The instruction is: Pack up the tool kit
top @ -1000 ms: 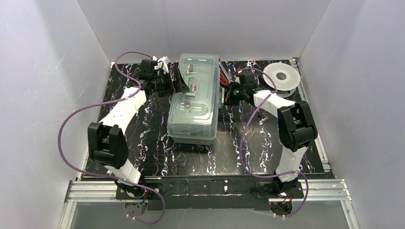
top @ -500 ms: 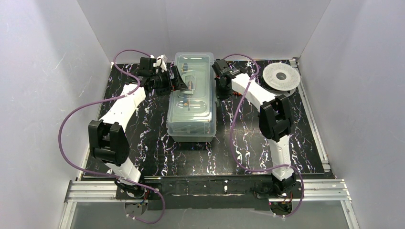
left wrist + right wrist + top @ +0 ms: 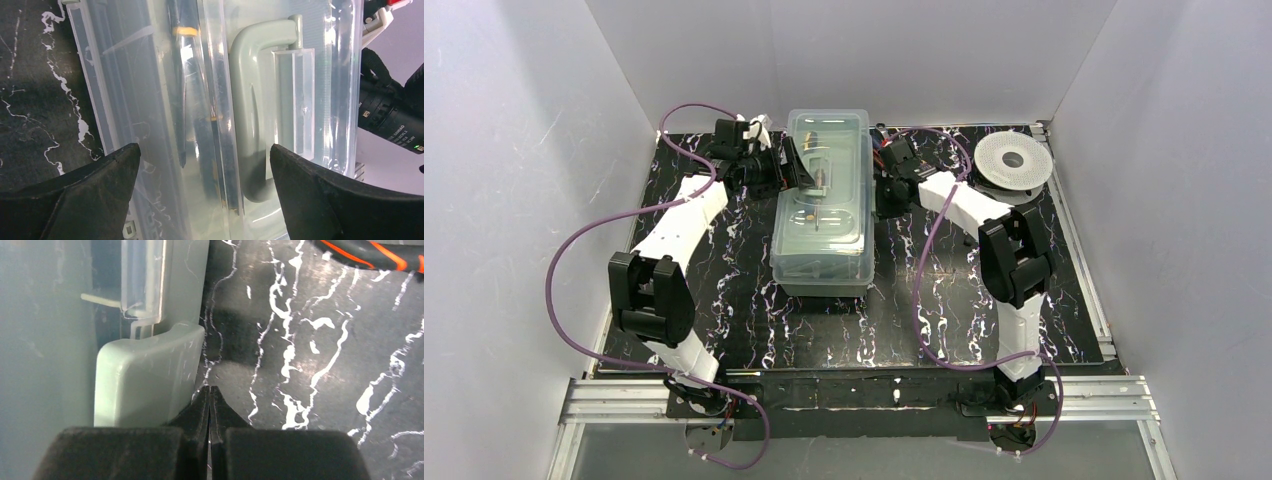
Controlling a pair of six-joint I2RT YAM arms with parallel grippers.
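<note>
A clear plastic tool box (image 3: 824,215) with its lid on lies lengthwise on the black marbled mat. Tools show through the lid, and a grey-green handle (image 3: 255,115) shows in the left wrist view. My left gripper (image 3: 796,172) is open and empty over the box's far left edge, its fingers (image 3: 90,185) spread wide above the lid. My right gripper (image 3: 883,197) is shut and empty at the box's far right side, its tips (image 3: 209,392) right beside the pale green latch (image 3: 147,375), which sticks out from the box wall.
A white filament spool (image 3: 1013,162) lies at the far right corner. A red and black tool (image 3: 370,252) lies on the mat behind the right gripper, also seen in the top view (image 3: 886,150). White walls enclose the mat on three sides.
My right arm settled a little lower by the latch. The box shifted slightly left. My left arm barely moved.
</note>
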